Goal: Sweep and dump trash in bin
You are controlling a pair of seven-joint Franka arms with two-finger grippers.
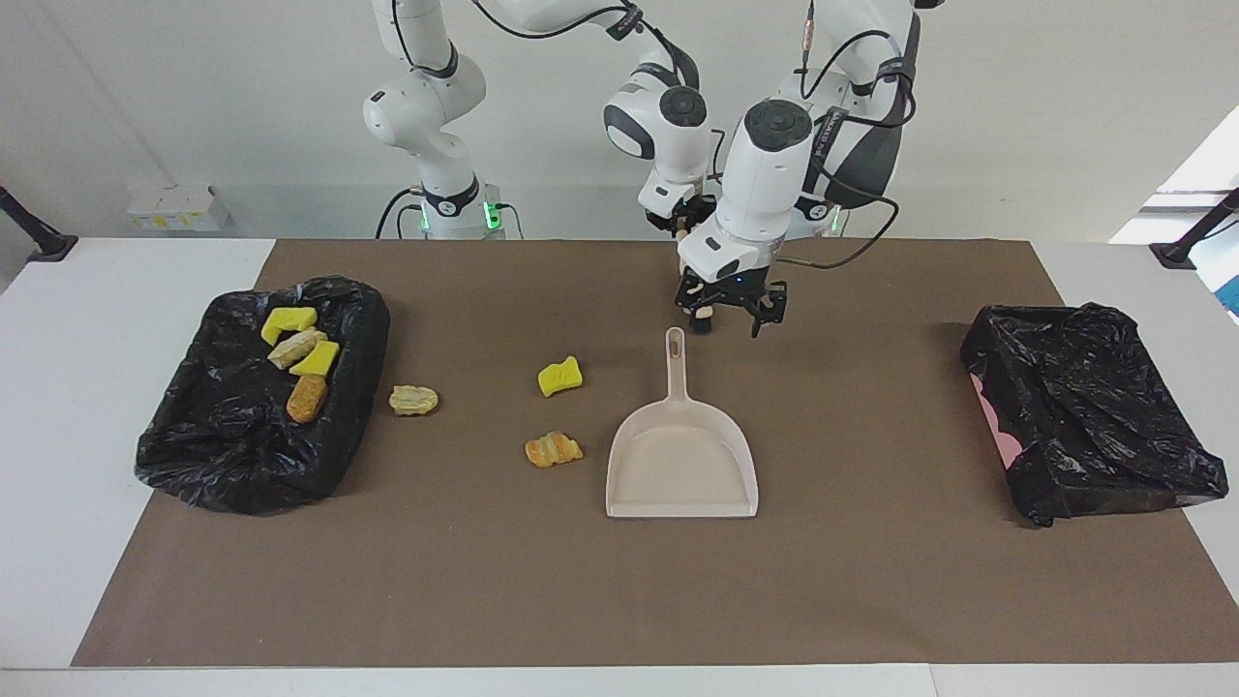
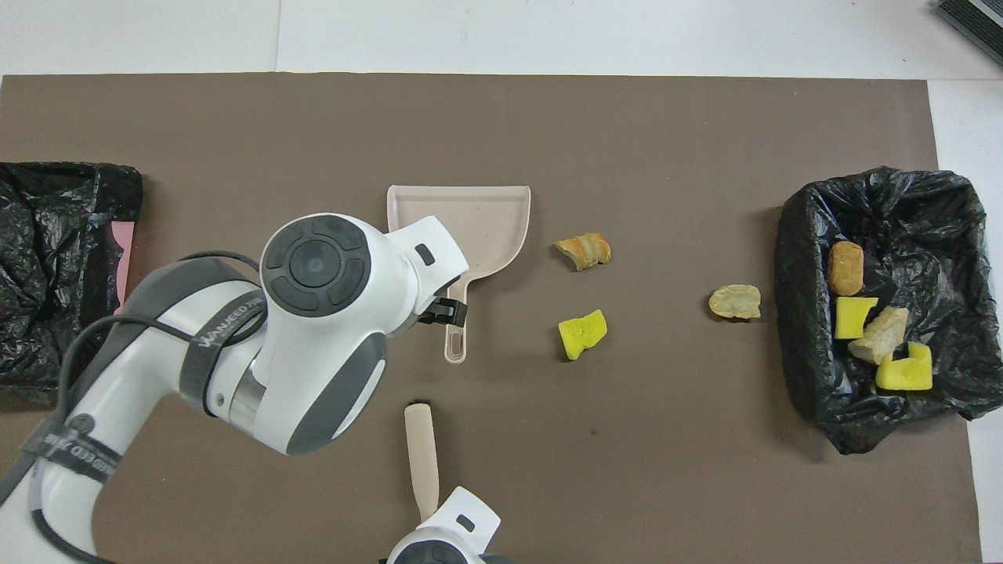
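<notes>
Three pieces of trash lie on the brown mat: a yellow sponge (image 1: 559, 377) (image 2: 582, 334), an orange-brown lump (image 1: 553, 449) (image 2: 583, 251) and a tan lump (image 1: 413, 399) (image 2: 735, 301). Several more sit in the black-lined bin (image 1: 194, 455) (image 2: 799, 258) at the right arm's end. The beige dustpan (image 1: 682, 465) (image 2: 478, 211) lies flat mid-mat, handle toward the robots. My right gripper (image 1: 685, 225) (image 2: 432, 513) is shut on the top of the beige brush (image 2: 421, 450), whose bristles rest on the mat. My left gripper (image 1: 731, 315) hangs open over the dustpan handle's end.
A second black-lined bin (image 1: 1094, 416) (image 2: 55, 258) stands at the left arm's end of the table. The brown mat (image 1: 871, 581) covers most of the white table. The left arm's wrist hides part of the dustpan in the overhead view.
</notes>
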